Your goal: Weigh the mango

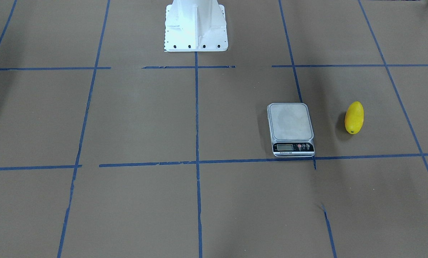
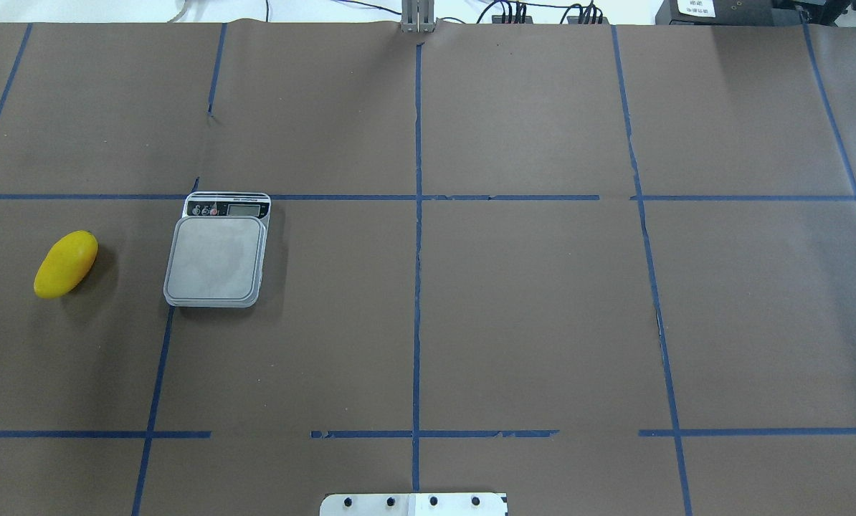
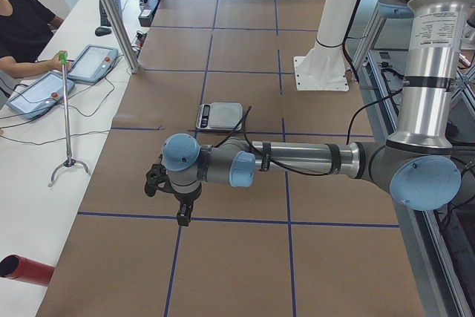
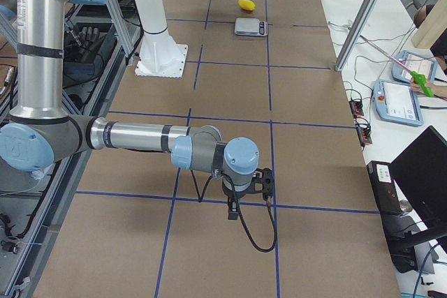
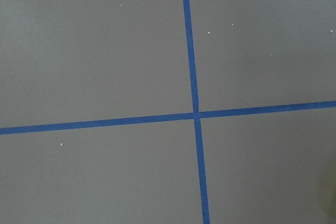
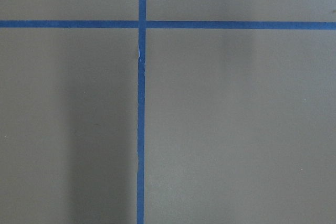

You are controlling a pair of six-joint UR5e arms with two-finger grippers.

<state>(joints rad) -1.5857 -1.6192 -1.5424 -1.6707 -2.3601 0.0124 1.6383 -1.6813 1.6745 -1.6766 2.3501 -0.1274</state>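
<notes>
The yellow mango (image 1: 354,117) lies on its side on the brown table, apart from the scale and on the robot's left of it; it also shows in the overhead view (image 2: 66,264). The scale (image 1: 290,122) has a bare grey platform (image 2: 216,259) and its display faces away from the robot. My left gripper (image 3: 182,213) shows only in the exterior left view, hanging over the table's near end. My right gripper (image 4: 233,211) shows only in the exterior right view, far from the scale (image 4: 250,26). Both are open. Both wrist views show only table and blue tape.
The white robot pedestal (image 1: 196,27) stands at the table's robot side. Blue tape lines (image 2: 417,215) grid the brown paper. An operator with tablets (image 3: 44,83) sits at a side table, and a metal post (image 3: 111,12) rises by the table edge.
</notes>
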